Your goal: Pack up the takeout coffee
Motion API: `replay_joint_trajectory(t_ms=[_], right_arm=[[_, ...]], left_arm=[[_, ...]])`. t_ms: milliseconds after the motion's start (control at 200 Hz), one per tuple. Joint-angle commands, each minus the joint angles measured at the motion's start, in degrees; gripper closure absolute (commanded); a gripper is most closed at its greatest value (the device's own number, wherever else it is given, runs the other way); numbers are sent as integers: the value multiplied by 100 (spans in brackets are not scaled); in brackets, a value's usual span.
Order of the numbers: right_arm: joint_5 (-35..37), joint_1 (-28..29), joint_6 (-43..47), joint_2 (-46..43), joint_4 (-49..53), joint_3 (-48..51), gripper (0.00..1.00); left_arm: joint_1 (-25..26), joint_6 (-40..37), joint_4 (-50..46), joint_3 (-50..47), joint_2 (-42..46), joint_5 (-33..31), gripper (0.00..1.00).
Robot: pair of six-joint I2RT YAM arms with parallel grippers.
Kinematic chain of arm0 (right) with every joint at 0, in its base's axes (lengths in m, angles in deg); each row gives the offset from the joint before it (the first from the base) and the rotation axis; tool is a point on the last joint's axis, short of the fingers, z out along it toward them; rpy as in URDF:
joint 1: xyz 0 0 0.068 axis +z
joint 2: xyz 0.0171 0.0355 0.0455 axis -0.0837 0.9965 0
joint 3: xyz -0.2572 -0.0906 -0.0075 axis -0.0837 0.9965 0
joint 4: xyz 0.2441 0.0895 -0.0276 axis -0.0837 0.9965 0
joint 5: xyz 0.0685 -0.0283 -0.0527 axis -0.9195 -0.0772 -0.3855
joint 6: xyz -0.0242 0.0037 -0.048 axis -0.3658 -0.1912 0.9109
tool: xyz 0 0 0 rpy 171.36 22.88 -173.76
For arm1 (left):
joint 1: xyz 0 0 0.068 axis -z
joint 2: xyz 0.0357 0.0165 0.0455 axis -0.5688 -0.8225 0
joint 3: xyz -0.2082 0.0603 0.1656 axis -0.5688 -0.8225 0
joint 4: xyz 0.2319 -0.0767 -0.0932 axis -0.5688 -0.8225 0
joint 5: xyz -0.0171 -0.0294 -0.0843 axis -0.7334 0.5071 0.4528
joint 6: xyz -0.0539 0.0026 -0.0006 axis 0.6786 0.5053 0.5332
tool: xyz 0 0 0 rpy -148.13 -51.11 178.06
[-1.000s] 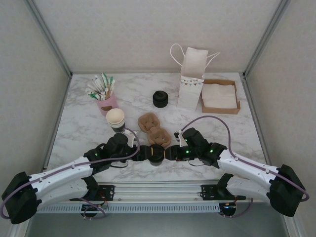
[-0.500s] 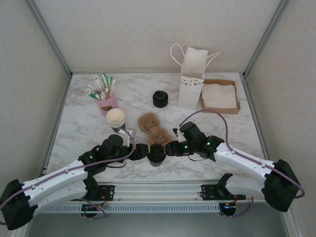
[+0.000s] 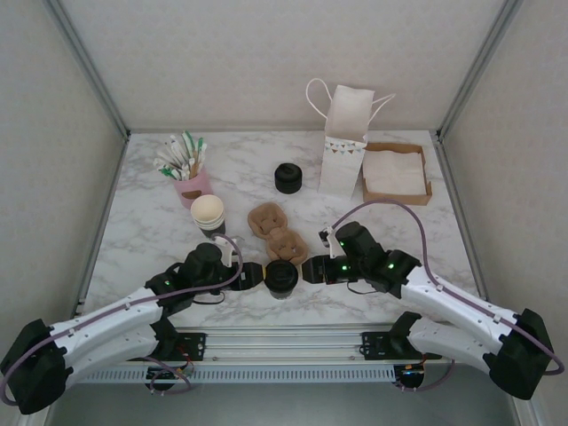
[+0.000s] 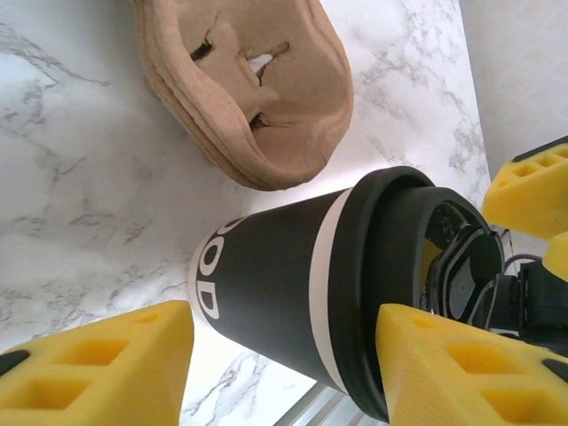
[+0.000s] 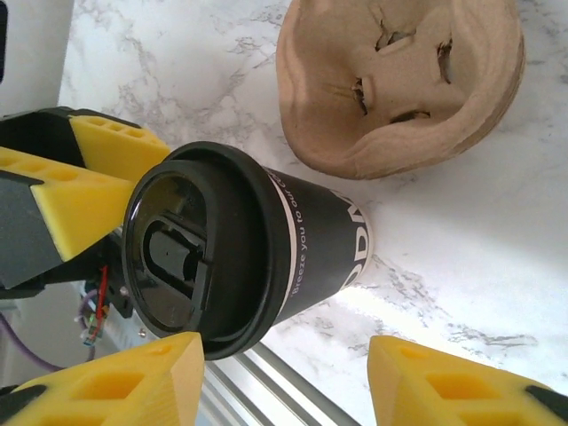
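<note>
Two claws flanked the upright coffee cup by the counter's near edge; left claw and right claw both stood spread, probably to settle its lid.

Overhead rear overview; close wrist views share cup.

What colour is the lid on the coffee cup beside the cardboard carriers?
The lid is black; the right wrist view shows it best.
</note>
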Motion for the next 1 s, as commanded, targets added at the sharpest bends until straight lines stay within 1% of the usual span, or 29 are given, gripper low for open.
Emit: replay_joint_trajectory(t_ms=[0,60,215,601,696,826,996], right_arm=[[-300,-33,-306,-98,-274,344,53],[-424,-25,-436,-88,-536,453,57],[-677,-30,-637,1,-1032,642,58],[-771,-30,-641,365,-1311,713,61],[-730,-27,-630,472,-1289,741,62],[-500,-32,-576,613,-1067,766,66],[-242,-32,-470,744,-826,768,67]], left_arm=[[-81,33,284,-92,-124,318,47],[-86,40,315,-101,-194,363,47],[-95,28,333,-103,-270,397,51],[-95,120,333,-215,-205,454,52],[-95,122,303,-215,-181,463,52],[-98,125,274,-215,-157,446,52],[-99,123,272,-223,-165,438,52]])
